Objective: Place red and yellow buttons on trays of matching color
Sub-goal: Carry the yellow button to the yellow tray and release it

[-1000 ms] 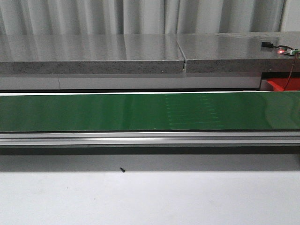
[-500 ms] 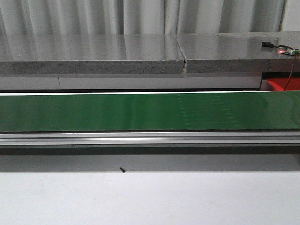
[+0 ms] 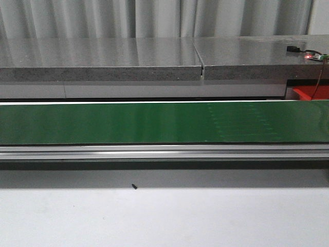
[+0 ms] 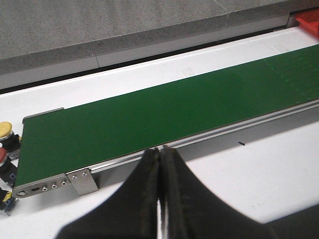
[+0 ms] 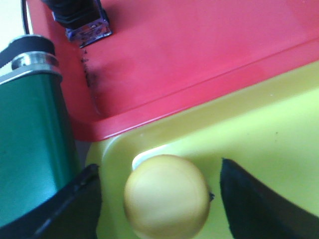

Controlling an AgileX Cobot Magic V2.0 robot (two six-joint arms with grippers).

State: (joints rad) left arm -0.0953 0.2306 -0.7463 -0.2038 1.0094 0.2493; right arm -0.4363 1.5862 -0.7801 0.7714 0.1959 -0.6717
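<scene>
Grey curtains hang behind a stone-grey bench, and in front of it a green belt [image 3: 154,123] runs across a white table [image 3: 164,221]; no button rides the belt in the front view.

Our right gripper [image 5: 159,199] hangs over the yellow tray [image 5: 259,149], its fingers [image 5: 249,199] spread wide, one on each side of a yellow button [image 5: 167,196] without touching it. We judge the button sits on the tray, near the corner beside the red tray [image 5: 199,55], though we cannot tell for sure that it has fully settled. A dark button base [image 5: 79,20] stands on the red tray.

Our left gripper [image 4: 160,199] has its fingers pressed together on nothing, above the table by the belt's start. Near that end wait another yellow button [image 4: 6,130] and a red one [image 4: 2,152].

The risks as we see them: lifting the right arm askew could clip the yellow button and roll it toward the rim. The left fingers must part before any pick, or they will knock the waiting buttons over.
</scene>
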